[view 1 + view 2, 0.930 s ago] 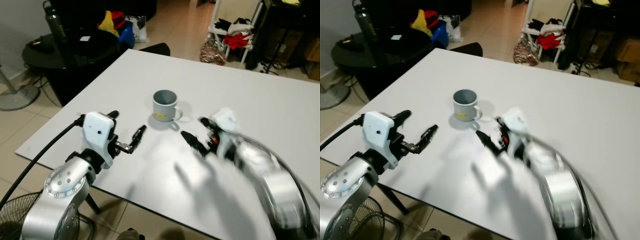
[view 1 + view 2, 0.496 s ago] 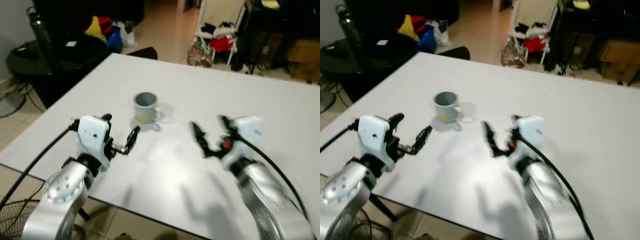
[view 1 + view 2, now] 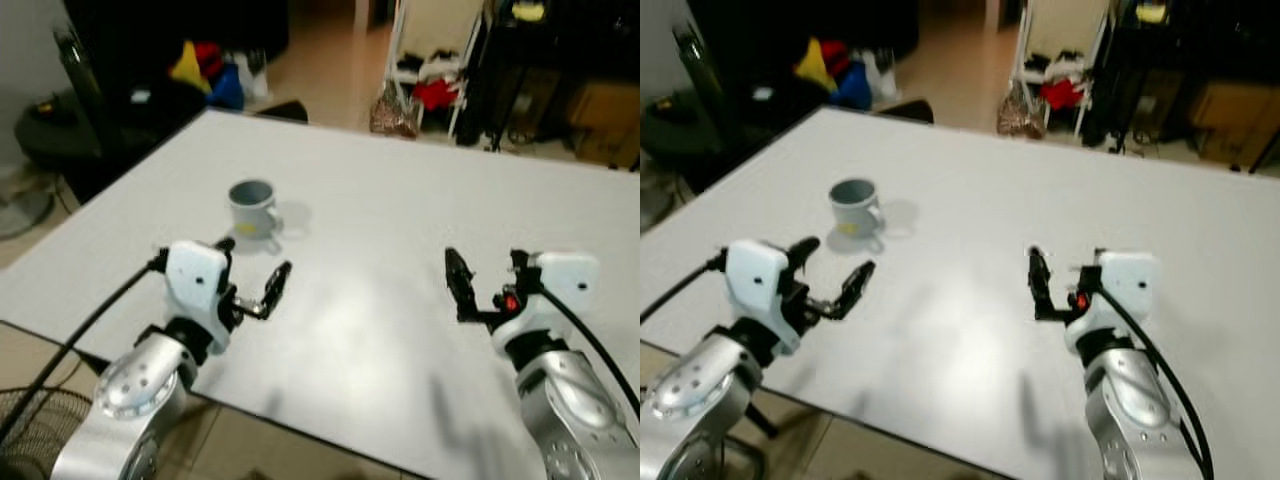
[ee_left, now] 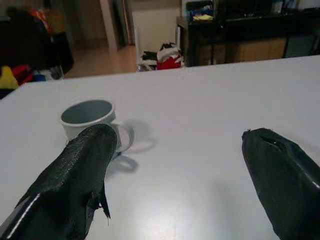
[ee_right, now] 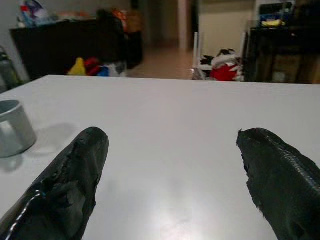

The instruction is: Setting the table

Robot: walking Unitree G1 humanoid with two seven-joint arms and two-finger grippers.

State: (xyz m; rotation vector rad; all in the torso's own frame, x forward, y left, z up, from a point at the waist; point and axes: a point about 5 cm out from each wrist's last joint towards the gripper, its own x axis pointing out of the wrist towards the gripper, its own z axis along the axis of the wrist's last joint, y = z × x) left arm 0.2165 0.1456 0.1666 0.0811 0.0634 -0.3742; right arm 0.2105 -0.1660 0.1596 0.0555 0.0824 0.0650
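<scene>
Hovering well above the table (image 3: pixel 400 200), the right gripper (image 3: pixel 488 285) had its two black fingers spread wide and held nothing. Less than a second before, that gripper had been close beside the mug (image 3: pixel 252 207), near its handle side; it had since drawn back toward the robot and swung out to its own right, so the mug lay well apart from it, ahead and off to the left. In the right wrist view the mug (image 5: pixel 14 129) showed just past the edge of one finger, with bare tabletop between the fingers.

The left gripper (image 3: pixel 251 275) was also wide open and empty, poised well above the table. The mug stood a little ahead of it, near but not touching, upright with its handle turned toward the robot's right. From the left wrist view the mug (image 4: pixel 90 117) sat partly behind one finger (image 4: pixel 75 175).

The head camera had shifted too, so the whole scene sat differently in view, but the mug appeared to stand upright on the table as before.

That retreat probably meant the mug had been set in place and released, with the right arm freed for whatever item came next. Beyond the table lay a dark room with shelves and scattered clothes.
</scene>
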